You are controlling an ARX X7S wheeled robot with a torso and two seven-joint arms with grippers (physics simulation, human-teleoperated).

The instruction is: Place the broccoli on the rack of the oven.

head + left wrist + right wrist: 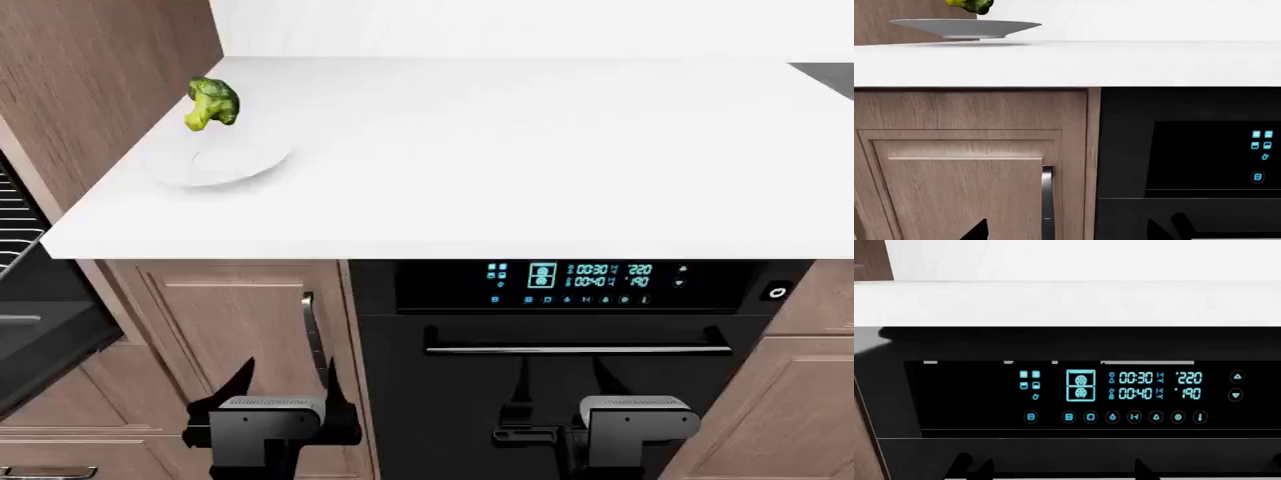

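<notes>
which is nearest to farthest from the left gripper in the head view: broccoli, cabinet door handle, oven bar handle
1. Cabinet door handle, just above the left gripper.
2. Oven bar handle, off to its right side on the black oven front.
3. Broccoli, up on the plate on the counter, far back left.

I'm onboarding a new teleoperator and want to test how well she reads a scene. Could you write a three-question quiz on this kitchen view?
1. True or false: the broccoli is inside a gripper.
2. Multiple choice: the plate sits on (A) the white counter, (B) the floor, (C) the black display oven.
3. Fill in: the wire rack shows at the head view's far ____ edge.

Key: 1 false, it is at the plate on the counter, while the left gripper and right gripper sit low, open and empty. 2 A. 3 left.
</notes>
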